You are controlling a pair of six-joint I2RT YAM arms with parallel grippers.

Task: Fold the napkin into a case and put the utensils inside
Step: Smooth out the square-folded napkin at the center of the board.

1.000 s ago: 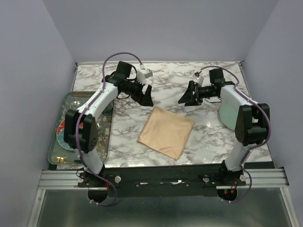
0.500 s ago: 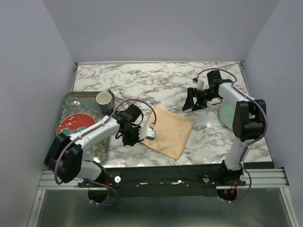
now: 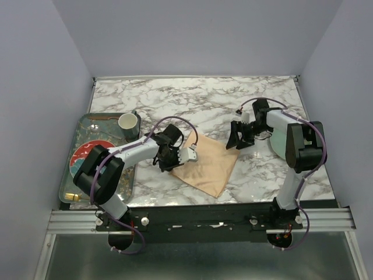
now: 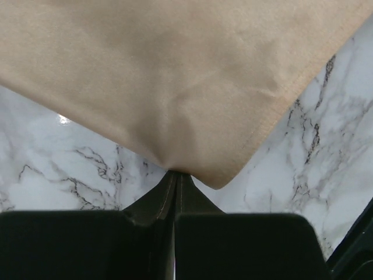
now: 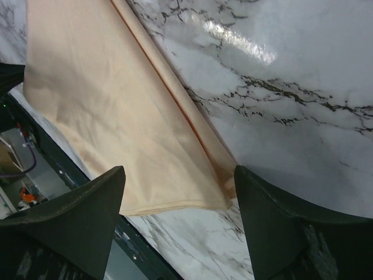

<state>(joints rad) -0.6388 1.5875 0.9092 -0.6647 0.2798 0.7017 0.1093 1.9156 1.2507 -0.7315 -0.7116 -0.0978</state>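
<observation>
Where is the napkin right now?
In the top view the napkin lies centre-front on the marble table, its left corner pinched by the left gripper, the open right gripper at its right corner.

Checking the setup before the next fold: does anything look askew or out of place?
Only the napkin: it lies diagonal to the table edges and puckers where the left gripper pinches its corner. No spill or damage shows.
</observation>
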